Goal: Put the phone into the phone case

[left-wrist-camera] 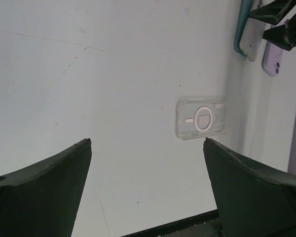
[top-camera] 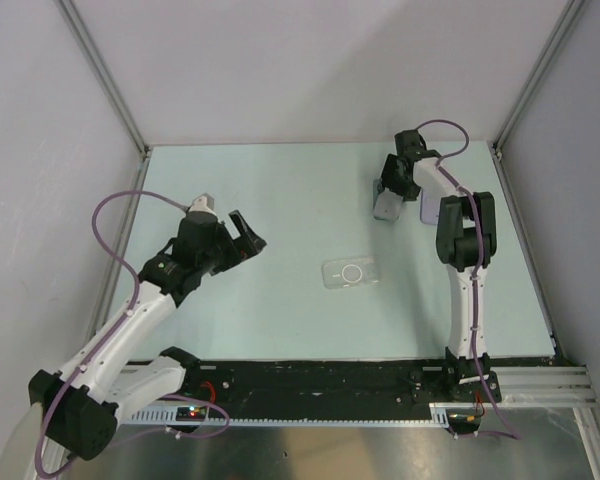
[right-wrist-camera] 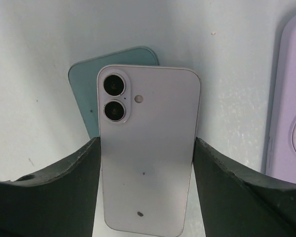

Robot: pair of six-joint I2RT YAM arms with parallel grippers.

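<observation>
Pickup: right claw [right-wrist-camera: 147, 143] clamped on the phone [right-wrist-camera: 148, 148], left claw [left-wrist-camera: 147, 140] apart; next I must lift it over the case [top-camera: 350, 273]

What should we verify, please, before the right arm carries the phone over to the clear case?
1. Hold of the right gripper on the phone: jaws against both long edges, ok.
2. Is the phone free of the teal item beneath it: cannot tell, they overlap in the wrist view.
3. Lie of the clear case: flat at mid-table, nothing on it, ok.
4. Open side of the clear case facing up: cannot tell.
5. State of the left gripper: open and apart from the clear case, ok.
</observation>
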